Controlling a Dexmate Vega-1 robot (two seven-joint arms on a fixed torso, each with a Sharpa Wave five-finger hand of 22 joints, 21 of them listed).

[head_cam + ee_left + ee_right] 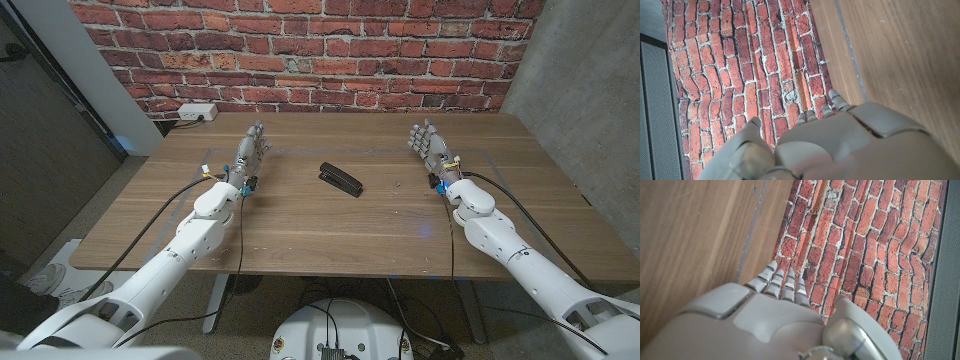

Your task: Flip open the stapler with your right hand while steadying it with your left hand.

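The stapler [340, 179] lies closed mid-desk [300, 230], between my hands and well apart from both. My left robot hand [250, 150] and right robot hand [432, 146] wait empty, fingers spread, flanking it so each can reach in

White, smooth-shelled arms with rounded segments, black cables running along each. Grey hands: left hand [251, 148], right hand [428, 142], segmented fingers [771, 278]. Small blue and yellow fittings at wrists.
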